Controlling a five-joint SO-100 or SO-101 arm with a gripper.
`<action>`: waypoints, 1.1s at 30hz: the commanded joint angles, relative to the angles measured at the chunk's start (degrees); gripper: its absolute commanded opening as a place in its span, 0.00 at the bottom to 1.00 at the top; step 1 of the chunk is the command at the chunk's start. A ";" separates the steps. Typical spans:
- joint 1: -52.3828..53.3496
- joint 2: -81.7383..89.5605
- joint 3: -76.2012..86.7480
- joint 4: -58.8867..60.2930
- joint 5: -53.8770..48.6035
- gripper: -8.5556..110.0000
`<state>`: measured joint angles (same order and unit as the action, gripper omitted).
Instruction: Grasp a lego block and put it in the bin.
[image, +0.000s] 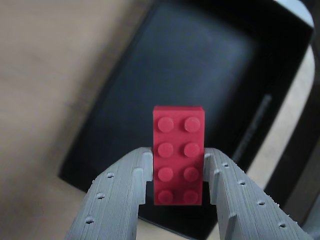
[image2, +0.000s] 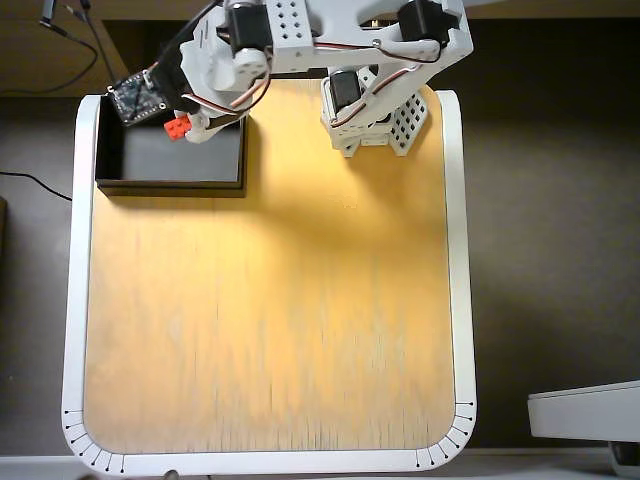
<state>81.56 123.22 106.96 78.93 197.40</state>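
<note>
The red lego block (image: 178, 155) is clamped between my two grey fingers, studs facing the wrist camera. My gripper (image: 178, 172) is shut on it and hangs above the black bin (image: 125, 125), whose dark grey floor fills the wrist view behind the block. In the overhead view the block (image2: 178, 127) shows as a small red spot at the gripper (image2: 183, 128), over the upper right part of the bin (image2: 170, 183) at the table's far left corner. A pale label strip (image: 300, 10) lies inside the bin, along its side wall.
The wooden table top (image2: 270, 300) has a white rim (image2: 75, 300). The arm's white base (image2: 385, 115) stands at the far edge, to the right of the bin. A grey device (image2: 590, 410) sits off the table at lower right.
</note>
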 joint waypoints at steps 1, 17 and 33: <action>2.46 -3.87 -6.15 -4.39 -0.18 0.08; 2.55 -19.78 -6.15 -15.64 -1.76 0.08; 3.87 -19.42 -6.06 -15.82 3.34 0.17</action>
<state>83.67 100.63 106.96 64.60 199.34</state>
